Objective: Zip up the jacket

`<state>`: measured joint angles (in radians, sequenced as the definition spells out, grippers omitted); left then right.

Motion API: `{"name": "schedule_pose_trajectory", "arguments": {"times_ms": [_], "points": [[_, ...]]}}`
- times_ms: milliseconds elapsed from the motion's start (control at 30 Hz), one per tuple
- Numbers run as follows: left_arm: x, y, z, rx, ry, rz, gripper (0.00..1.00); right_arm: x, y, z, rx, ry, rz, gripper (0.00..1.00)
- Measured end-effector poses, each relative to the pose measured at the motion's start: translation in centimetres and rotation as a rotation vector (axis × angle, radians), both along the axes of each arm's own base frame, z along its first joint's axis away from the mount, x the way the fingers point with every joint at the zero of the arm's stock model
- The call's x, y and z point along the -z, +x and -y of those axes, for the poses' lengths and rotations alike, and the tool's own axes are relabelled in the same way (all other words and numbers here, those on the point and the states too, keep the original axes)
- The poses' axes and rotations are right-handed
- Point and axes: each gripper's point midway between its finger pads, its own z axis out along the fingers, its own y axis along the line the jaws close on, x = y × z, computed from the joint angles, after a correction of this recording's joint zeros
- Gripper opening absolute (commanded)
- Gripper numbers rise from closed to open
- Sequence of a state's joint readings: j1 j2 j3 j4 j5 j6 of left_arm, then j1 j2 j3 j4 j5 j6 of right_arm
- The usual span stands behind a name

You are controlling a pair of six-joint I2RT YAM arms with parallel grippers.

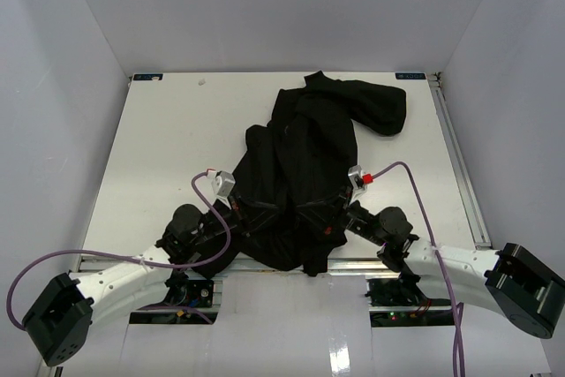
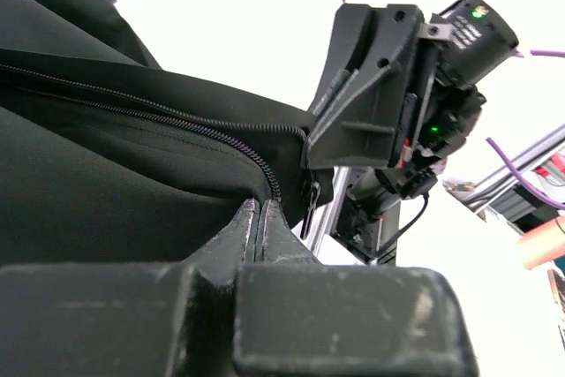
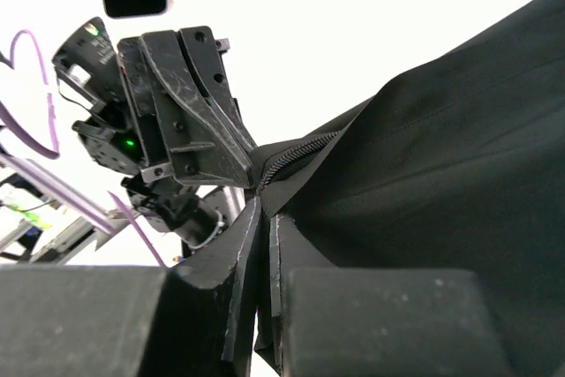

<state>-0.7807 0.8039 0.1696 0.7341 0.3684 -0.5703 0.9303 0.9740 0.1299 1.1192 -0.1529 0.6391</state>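
Observation:
The black jacket (image 1: 309,147) lies crumpled on the white table, its hem toward the arms. My left gripper (image 1: 267,215) and right gripper (image 1: 320,215) meet at the hem's near edge, close together. In the left wrist view the left gripper (image 2: 260,211) is shut on jacket fabric beside the zipper teeth (image 2: 177,116). A zipper pull (image 2: 311,207) hangs just right of it, under the right gripper's fingers (image 2: 362,103). In the right wrist view the right gripper (image 3: 266,211) is shut on the jacket's edge (image 3: 424,183) by the zipper end (image 3: 300,149), facing the left gripper's fingers (image 3: 190,112).
The white table (image 1: 177,147) is enclosed by pale walls on three sides. A metal rail (image 1: 459,165) runs along its right edge. Purple cables (image 1: 212,209) loop from both wrists near the front edge.

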Motion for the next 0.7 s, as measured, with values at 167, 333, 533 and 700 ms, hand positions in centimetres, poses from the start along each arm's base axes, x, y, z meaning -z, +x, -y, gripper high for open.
{"name": "schedule_pose_trajectory", "arguments": {"times_ms": [167, 333, 533, 700], "points": [[-0.9, -0.8, -0.5, 0.014, -0.046, 0.041, 0.0, -0.6, -0.4, -0.1, -0.022, 0.034, -0.021, 0.08], [-1.9, -1.2, -0.8, 0.018, -0.092, 0.078, 0.0, -0.4, -0.4, -0.4, -0.037, 0.05, -0.07, 0.08], [-1.9, -1.5, -1.0, 0.022, -0.107, 0.085, 0.0, 0.6, -0.6, -1.3, -0.076, 0.049, -0.136, 0.08], [-1.9, -1.4, -0.9, 0.023, -0.112, 0.086, 0.0, 2.1, -0.5, -2.2, -0.104, 0.019, -0.204, 0.08]]}}
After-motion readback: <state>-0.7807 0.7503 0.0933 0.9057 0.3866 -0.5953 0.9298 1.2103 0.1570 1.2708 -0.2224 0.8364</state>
